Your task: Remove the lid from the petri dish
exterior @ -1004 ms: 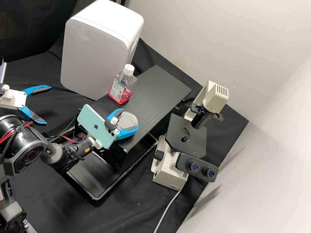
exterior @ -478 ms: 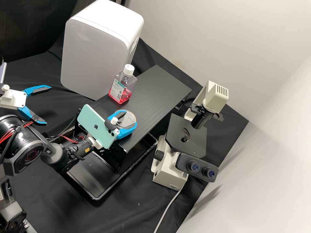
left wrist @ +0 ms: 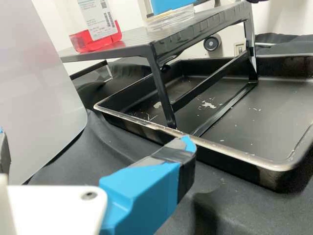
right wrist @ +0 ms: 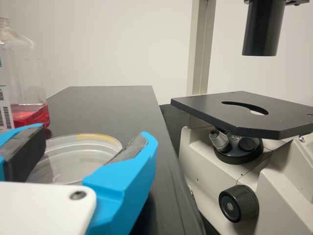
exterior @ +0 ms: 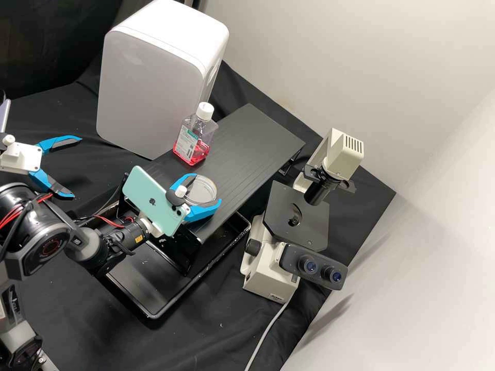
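Observation:
The clear petri dish (exterior: pixel 202 189) with its lid on lies at the near end of the black ribbed platform (exterior: pixel 247 139). My right gripper (exterior: pixel 208 189) is open around it, one blue finger on each side. In the right wrist view the dish (right wrist: pixel 73 156) lies flat between the two pads (right wrist: pixel 132 149), close to both. My left gripper (exterior: pixel 76 166) hangs open and empty at the far left, well away from the dish. From the left wrist view the dish (left wrist: pixel 168 17) appears on top of the platform.
A flask of red liquid (exterior: pixel 195 136) stands on the platform behind the dish. A white box (exterior: pixel 154 72) sits at the back left. The microscope (exterior: pixel 304 226) stands to the right. The platform's legs rest in a black tray (exterior: pixel 149 288).
The right gripper's fingers narrowed on the dish half a second ago and have since spread back to their earlier width. The dish sits slightly shifted. The left arm has not moved.

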